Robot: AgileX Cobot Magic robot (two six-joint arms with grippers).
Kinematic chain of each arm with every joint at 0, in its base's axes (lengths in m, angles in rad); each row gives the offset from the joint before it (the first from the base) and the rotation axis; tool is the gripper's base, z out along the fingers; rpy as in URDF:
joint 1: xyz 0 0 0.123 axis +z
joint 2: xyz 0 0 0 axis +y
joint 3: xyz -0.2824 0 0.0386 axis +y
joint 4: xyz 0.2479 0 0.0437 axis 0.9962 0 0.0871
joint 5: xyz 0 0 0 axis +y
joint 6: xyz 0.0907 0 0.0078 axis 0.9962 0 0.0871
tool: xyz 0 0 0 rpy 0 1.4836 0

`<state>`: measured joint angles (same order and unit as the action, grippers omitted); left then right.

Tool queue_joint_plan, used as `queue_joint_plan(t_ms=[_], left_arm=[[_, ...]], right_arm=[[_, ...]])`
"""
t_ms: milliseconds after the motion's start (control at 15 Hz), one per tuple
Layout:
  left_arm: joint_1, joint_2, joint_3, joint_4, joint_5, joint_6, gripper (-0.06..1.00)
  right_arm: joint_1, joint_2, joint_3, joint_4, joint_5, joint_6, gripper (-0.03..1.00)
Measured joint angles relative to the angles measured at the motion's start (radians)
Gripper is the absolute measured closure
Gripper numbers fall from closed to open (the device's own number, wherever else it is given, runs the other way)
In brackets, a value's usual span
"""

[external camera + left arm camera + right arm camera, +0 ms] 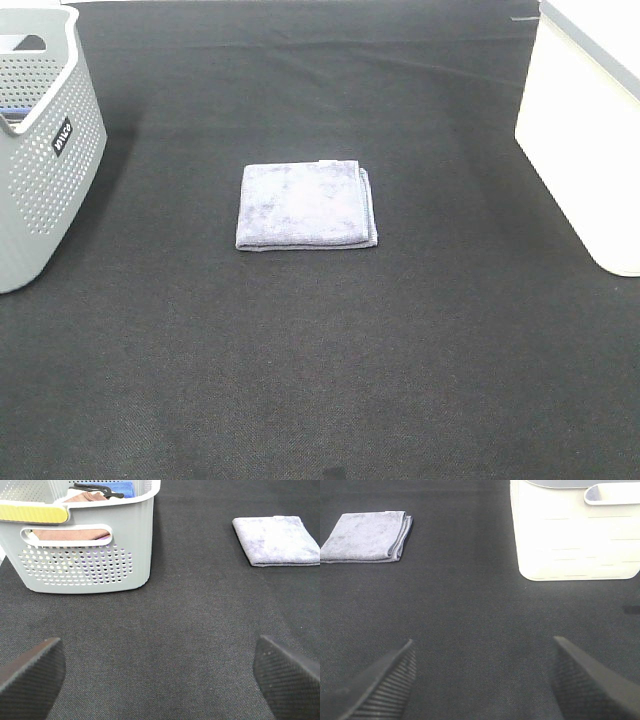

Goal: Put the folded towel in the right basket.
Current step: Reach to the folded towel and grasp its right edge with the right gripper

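Observation:
A folded lavender-grey towel (306, 205) lies flat in the middle of the black cloth table. It also shows in the left wrist view (277, 540) and in the right wrist view (366, 536). The right basket (590, 130) is white and stands at the table's right edge; the right wrist view shows its wall (575, 535). Neither gripper appears in the exterior view. My left gripper (160, 677) is open and empty, well short of the towel. My right gripper (482, 680) is open and empty, apart from both the towel and the white basket.
A grey perforated basket (45, 150) stands at the table's left edge; the left wrist view shows its wall (82, 555), with folded cloths inside it. Black cloth (320, 380) covers the table.

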<state>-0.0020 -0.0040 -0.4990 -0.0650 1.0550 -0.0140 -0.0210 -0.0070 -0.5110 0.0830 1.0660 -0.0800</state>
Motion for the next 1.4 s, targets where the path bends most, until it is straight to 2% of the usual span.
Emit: queue_joint_plan(t_ms=[1400], left_arm=[[0.000,0.000,0.000,0.000,0.000,0.000,-0.02]], right_arm=[[0.000,0.000,0.000,0.000,0.000,0.000,0.27]])
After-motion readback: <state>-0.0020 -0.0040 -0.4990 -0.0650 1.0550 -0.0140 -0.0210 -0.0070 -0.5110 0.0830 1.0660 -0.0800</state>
